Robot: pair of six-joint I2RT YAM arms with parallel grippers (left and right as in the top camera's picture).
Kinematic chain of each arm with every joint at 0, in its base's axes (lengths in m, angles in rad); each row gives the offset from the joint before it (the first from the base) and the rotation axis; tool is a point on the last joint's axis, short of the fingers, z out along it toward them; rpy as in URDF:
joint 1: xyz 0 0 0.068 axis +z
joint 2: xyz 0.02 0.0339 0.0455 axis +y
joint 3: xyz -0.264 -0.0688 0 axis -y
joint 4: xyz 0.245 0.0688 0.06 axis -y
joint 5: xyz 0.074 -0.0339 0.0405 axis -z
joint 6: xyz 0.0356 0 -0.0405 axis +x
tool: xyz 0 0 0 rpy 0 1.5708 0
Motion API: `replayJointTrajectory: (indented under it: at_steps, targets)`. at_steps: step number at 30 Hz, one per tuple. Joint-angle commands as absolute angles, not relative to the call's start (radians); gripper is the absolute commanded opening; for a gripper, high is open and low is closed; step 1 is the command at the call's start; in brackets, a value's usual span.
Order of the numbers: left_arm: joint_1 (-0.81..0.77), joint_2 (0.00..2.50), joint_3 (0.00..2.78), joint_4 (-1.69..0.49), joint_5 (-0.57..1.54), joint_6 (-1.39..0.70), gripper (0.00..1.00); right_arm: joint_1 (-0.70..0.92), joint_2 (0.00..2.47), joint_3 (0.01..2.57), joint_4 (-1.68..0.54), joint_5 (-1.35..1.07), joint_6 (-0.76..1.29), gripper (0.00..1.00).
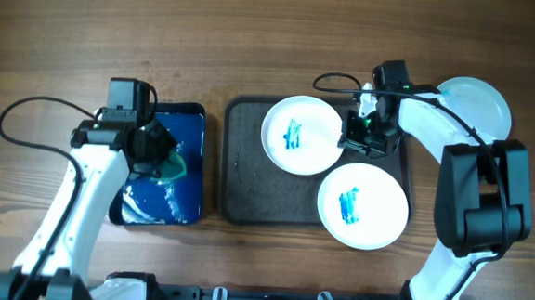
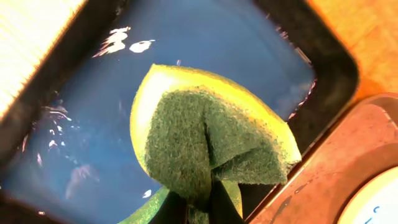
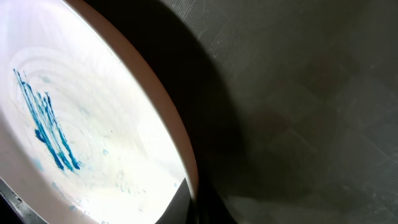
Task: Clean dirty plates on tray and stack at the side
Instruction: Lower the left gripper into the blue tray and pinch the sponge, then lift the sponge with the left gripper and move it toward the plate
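Two white plates smeared with blue lie on the dark tray (image 1: 247, 181): one at the back (image 1: 301, 134) and one at the front right (image 1: 363, 205). My right gripper (image 1: 356, 135) is shut on the right rim of the back plate (image 3: 74, 124). My left gripper (image 1: 160, 155) is shut on a yellow-and-green sponge (image 2: 208, 134), folded, held over the blue water tub (image 1: 167, 195). A clean white plate (image 1: 480, 102) sits on the table at the back right.
The blue tub (image 2: 93, 124) stands left of the tray, close to its left edge. Cables trail from both arms over the wooden table (image 1: 256, 38).
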State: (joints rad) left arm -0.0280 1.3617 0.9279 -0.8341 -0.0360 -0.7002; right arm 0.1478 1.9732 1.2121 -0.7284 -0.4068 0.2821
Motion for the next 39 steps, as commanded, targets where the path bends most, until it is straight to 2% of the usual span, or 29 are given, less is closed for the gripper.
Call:
replayJointTrajectory:
  at_steps: [1, 11, 20, 27, 34, 39]
  targets:
    - [-0.099, 1.303, 0.950, -0.837, -0.217, -0.657, 0.04, 0.153, 2.004, 1.200, -0.739, -0.368, 0.261, 0.04]
    - [-0.300, 1.304, 0.949, -0.850, -0.503, -0.662, 0.04, 0.153, 2.004, 1.200, -0.742, -0.368, 0.262, 0.04]
    - [-0.325, 1.304, 0.949, -0.857, -0.585, -0.662, 0.04, 0.153, 2.004, 1.200, -0.748, -0.368, 0.262, 0.04]
    - [-0.324, 1.323, 0.949, -0.857, -0.572, -0.662, 0.04, 0.153, 2.005, 1.200, -0.749, -0.368, 0.262, 0.04]
    - [-0.311, 1.479, 0.949, -0.821, -0.384, -0.661, 0.04, 0.153, 2.004, 1.200, -0.754, -0.368, 0.262, 0.04]
    - [-0.311, 1.581, 0.949, -0.797, -0.324, -0.661, 0.04, 0.153, 2.004, 1.200, -0.760, -0.368, 0.262, 0.04]
